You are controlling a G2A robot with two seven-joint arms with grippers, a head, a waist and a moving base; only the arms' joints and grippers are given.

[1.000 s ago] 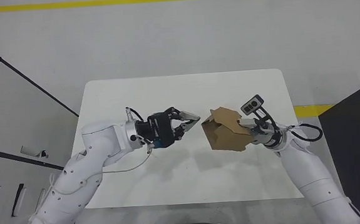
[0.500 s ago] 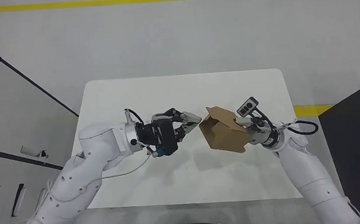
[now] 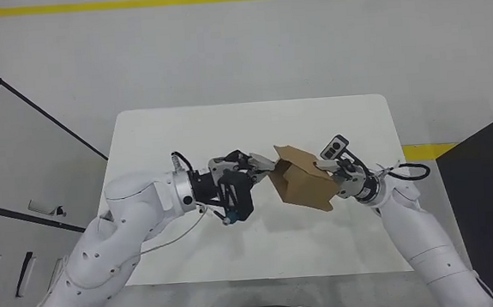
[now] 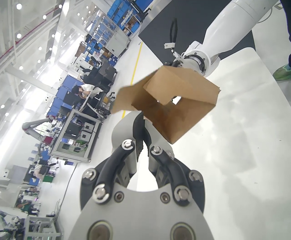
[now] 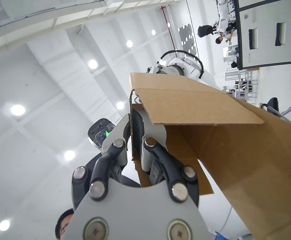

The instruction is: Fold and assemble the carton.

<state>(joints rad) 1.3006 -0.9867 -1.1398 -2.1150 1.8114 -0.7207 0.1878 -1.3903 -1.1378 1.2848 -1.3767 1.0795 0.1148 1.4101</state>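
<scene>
Moved closer: the left claw (image 3: 260, 163) now meets the carton (image 3: 300, 180), which hangs above the table (image 3: 228, 129).
Its pads, already close to each other a second ago, are nearly together at the open flap; I cannot tell if cardboard sits between them. The carton has shifted a little toward it. It looks light, stiff in the panels and weak at the creases, so I judge a panel edge the best hold. The right claw (image 3: 327, 175) pinches the far wall.
</scene>
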